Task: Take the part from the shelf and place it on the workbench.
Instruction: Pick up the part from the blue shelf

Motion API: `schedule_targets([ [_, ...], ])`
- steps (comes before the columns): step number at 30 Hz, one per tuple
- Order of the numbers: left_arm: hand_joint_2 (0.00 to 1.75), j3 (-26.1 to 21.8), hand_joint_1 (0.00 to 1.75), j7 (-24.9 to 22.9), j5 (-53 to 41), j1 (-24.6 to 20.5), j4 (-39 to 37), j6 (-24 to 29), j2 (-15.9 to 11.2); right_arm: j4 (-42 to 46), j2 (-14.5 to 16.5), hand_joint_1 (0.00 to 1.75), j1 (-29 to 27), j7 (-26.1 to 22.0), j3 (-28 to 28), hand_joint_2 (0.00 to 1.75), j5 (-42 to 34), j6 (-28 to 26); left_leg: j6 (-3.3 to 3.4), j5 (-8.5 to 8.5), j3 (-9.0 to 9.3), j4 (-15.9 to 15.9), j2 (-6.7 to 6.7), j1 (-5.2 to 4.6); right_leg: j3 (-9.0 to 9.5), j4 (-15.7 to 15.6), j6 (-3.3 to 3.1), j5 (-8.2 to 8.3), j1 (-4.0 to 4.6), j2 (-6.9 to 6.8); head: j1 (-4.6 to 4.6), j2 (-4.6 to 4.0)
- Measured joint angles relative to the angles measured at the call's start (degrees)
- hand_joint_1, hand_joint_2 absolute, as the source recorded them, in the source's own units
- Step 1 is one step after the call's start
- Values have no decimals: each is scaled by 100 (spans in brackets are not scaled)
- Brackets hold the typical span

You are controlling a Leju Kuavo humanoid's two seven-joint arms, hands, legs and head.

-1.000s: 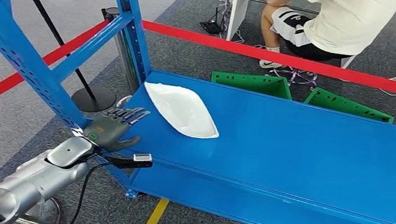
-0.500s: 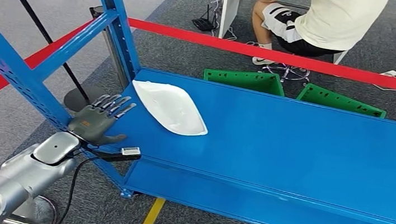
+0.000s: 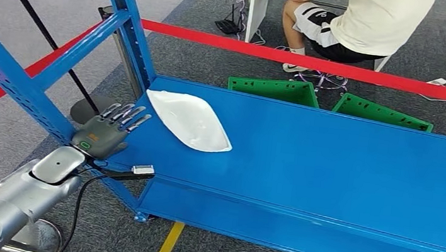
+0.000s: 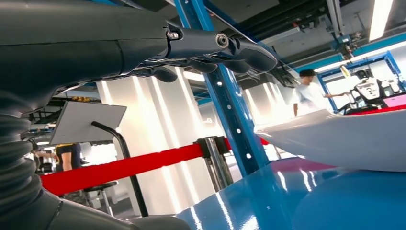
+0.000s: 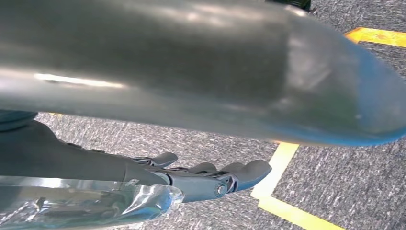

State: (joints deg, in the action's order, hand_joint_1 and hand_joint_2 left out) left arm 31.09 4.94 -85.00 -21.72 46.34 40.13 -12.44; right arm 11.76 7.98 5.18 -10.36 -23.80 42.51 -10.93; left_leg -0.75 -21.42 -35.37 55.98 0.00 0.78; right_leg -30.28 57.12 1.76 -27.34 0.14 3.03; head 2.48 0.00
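We saw the white part [image 3: 188, 121] lying on the blue shelf [image 3: 330, 163] near its left upright. Our left hand [image 3: 105, 133] hovered at the part's eight o'clock, fingers [image 3: 126, 115] spread, holding nothing, just short of it. Our right hand [image 5: 191, 179] hung over grey carpet [image 5: 344, 191], fingers extended, empty.

The shelf [image 3: 330, 163] is blue painted metal, smooth and glossy. The white part [image 3: 188, 120] on it looks like smooth, shiny plastic. The left hand [image 3: 104, 133] is matt grey, and the floor [image 3: 5, 120] is rough grey carpet.
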Motion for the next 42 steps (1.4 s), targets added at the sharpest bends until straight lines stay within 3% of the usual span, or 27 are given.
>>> schedule_targets([
  [13,175,-19,0,59,-12,63,160,0,-35,0,-3,0,7,32,-22,0,23,7,-4,-2,-4,0,2,3,-8,0,0,0,1,2,0,0],
  [25,175,158,0,-207,-35,-27,86,0,23,0,-3,0,-25,145,-22,0,154,27,-11,-1,-5,0,-3,6,-7,0,-1,-1,2,-11,2,0],
  [32,175,573,0,-329,-32,-399,-345,0,460,0,-1,0,73,235,-20,0,238,87,-11,0,-6,1,-50,-17,22,-2,3,-12,-18,-72,-2,0],
  [42,175,1278,0,114,-14,-591,-807,0,1362,0,41,0,163,371,22,0,380,201,8,4,-6,2,-89,-52,46,-18,31,-17,-55,-113,-1,0],
])
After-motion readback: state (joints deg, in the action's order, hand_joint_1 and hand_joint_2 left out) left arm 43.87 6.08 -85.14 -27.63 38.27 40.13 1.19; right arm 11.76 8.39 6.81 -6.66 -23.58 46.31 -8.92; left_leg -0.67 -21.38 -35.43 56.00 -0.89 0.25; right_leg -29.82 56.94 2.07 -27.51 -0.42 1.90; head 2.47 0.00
